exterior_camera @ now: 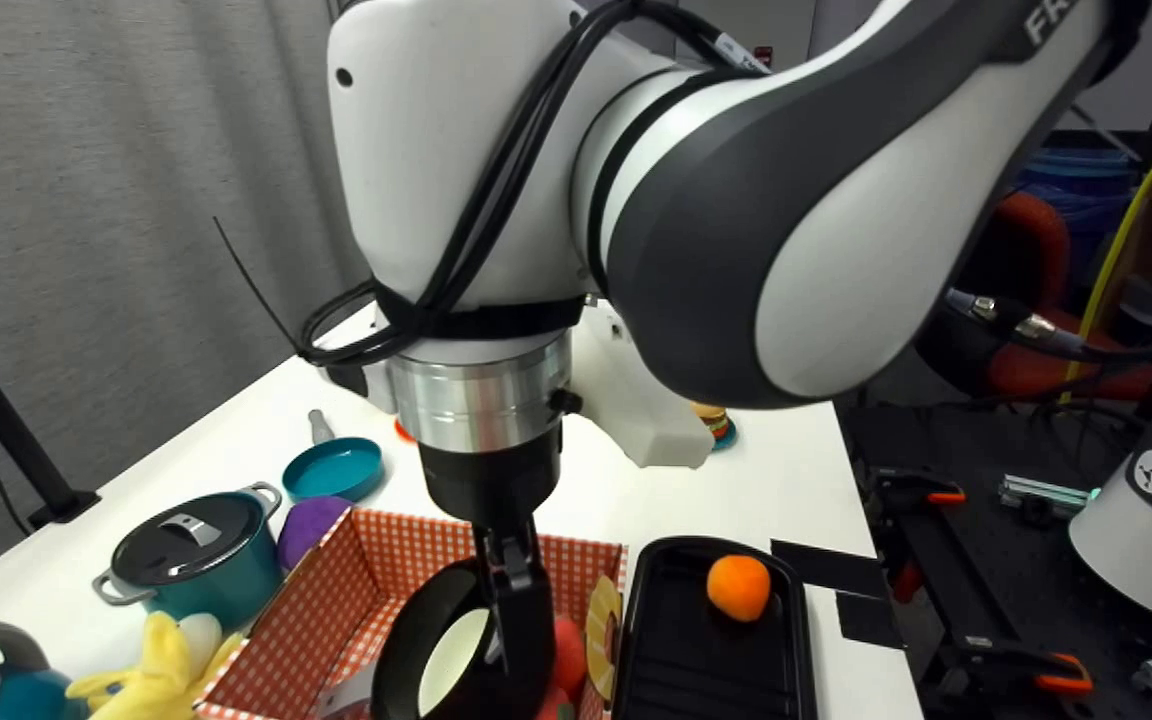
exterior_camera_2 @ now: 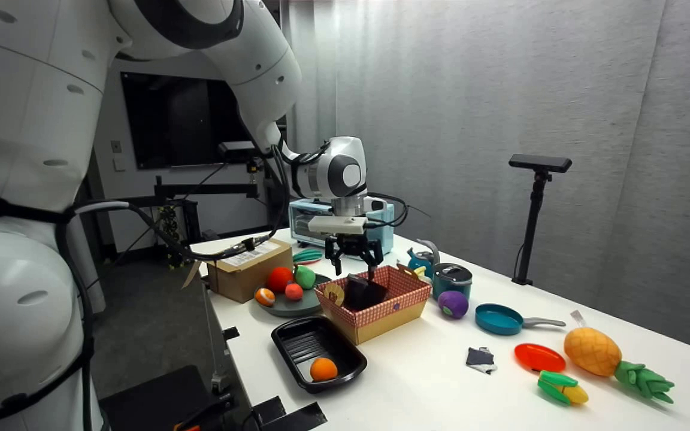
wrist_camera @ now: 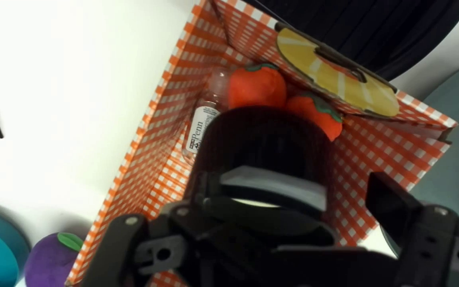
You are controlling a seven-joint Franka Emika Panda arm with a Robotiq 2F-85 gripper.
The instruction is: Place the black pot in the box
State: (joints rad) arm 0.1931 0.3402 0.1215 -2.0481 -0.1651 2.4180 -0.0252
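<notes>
Wrist view: my jaws stand wide, pinching nothing, above the black pot (wrist_camera: 253,135), which lies tilted inside the checked box (wrist_camera: 169,107). Whether my tips graze it I cannot tell. The placing looks done, bar my rising clear without dragging it along. I judge the pot light, stiff and hollow, hard to hurt yet smooth enough to slip. Should it need straightening, I would take the wall at its rim, one side in and one out; the grey strip I take for its handle (wrist_camera: 273,185) looks short and might twist in a pinch. Close by it sit red toy tomatoes (wrist_camera: 257,85), probably soft, and a clear bottle (wrist_camera: 201,127). Out on the desk (exterior_camera: 786,480), as an exterior view has it, a black bin (exterior_camera: 706,670) with a toy orange (exterior_camera: 739,588) lies just right of the box; a purple toy fruit (exterior_camera: 308,528) sits by its far left corner, and a teal lidded pot (exterior_camera: 194,560) stands to the left.
</notes>
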